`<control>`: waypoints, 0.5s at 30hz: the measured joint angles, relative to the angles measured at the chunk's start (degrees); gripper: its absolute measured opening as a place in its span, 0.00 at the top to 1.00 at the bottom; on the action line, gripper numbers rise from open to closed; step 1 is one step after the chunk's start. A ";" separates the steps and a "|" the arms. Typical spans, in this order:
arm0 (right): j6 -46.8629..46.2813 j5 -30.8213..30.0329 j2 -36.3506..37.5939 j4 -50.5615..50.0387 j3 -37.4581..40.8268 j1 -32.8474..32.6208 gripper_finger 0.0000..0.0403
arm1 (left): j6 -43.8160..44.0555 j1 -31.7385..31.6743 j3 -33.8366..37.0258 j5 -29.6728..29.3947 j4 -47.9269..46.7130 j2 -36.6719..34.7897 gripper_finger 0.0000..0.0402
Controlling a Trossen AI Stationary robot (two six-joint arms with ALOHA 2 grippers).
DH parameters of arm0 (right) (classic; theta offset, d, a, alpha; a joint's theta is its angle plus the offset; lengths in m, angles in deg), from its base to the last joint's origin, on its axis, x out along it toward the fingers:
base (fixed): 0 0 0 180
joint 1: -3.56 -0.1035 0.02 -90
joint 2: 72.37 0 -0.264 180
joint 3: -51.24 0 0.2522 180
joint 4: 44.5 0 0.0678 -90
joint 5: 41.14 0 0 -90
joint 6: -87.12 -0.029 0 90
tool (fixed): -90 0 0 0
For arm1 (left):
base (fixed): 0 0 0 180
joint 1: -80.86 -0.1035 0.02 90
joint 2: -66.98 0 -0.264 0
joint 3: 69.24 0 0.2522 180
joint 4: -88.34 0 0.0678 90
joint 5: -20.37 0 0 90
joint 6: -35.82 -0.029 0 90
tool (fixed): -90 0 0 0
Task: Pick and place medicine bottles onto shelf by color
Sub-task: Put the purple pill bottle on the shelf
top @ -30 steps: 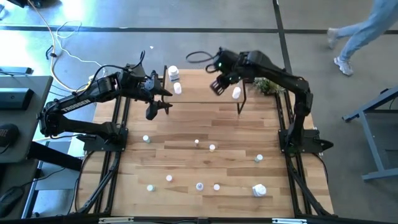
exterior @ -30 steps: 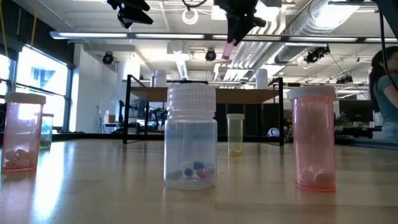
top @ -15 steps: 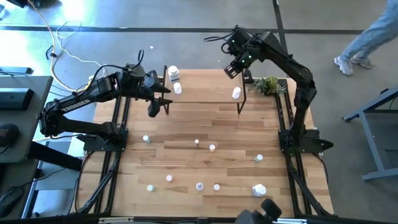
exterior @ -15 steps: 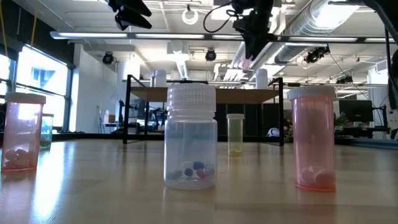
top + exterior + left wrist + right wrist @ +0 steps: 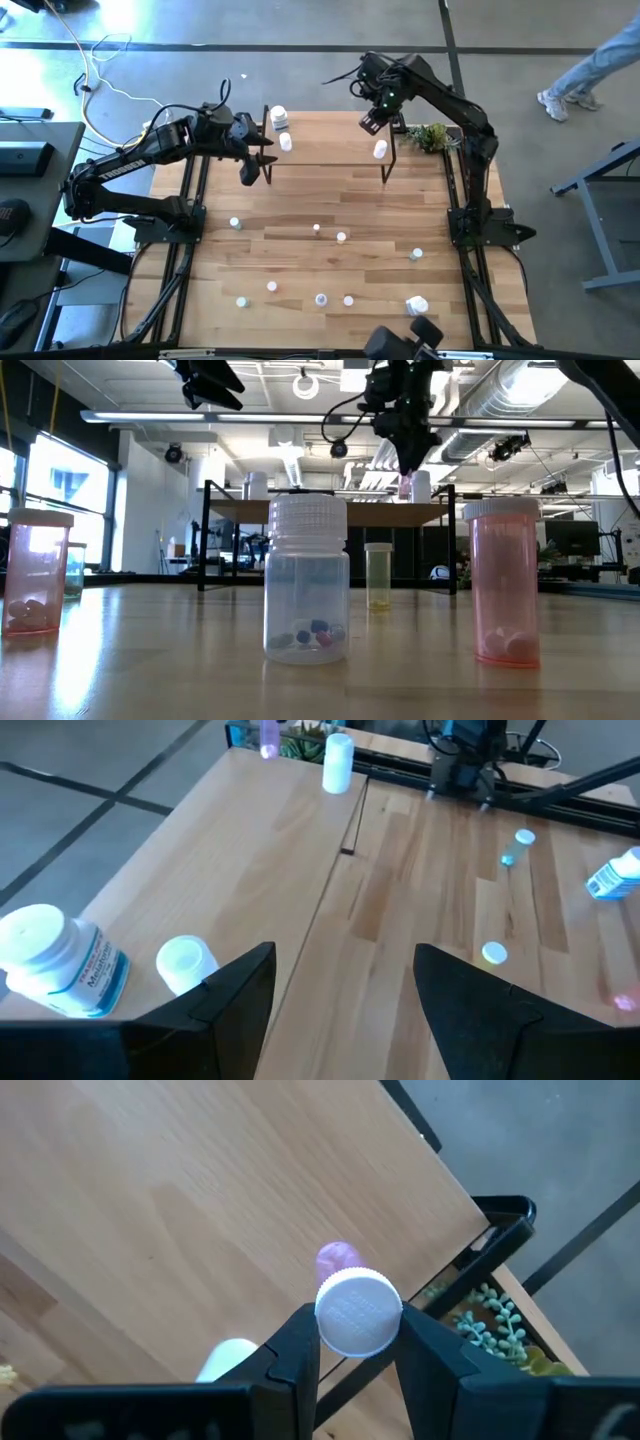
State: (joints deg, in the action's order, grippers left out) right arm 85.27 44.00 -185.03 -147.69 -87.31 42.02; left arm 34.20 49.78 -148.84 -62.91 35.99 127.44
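Medicine bottle, small and pinkish with a white cap point(image 5: 358, 1312), sits pinched in the right gripper point(image 5: 372, 121) above the low light-wood shelf point(image 5: 330, 135) at twelve o'clock. Only the right wrist view shows that cap; the high view hides it. Left gripper point(image 5: 343, 982) hovers at ten o'clock, jaws spread and empty.

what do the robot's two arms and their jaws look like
Both arms are dark, slim and jointed. The left arm has pale lettering along its side; the right arm trails a looping black cable and shows a small green light. Each ends in flat, black, wedge-shaped jaws.

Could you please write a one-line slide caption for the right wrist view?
Right tool grips a white-capped bottle above the shelf, near a green plant.
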 joint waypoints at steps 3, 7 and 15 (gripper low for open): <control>0.49 -0.02 -0.94 -0.13 0.00 0.02 0.77 | -0.01 0.00 0.01 -0.14 0.16 0.00 0.43; 0.90 -0.10 -2.67 -0.57 0.04 -0.04 0.77 | -0.01 0.02 0.00 -0.14 0.59 0.00 0.43; 2.14 -0.70 -3.39 -0.39 0.04 -0.04 0.77 | -0.04 0.00 0.00 -0.14 0.59 0.00 0.43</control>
State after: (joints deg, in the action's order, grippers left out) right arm 87.41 43.30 -188.42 -148.08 -87.27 41.98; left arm 34.17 49.77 -148.84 -63.04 36.58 127.44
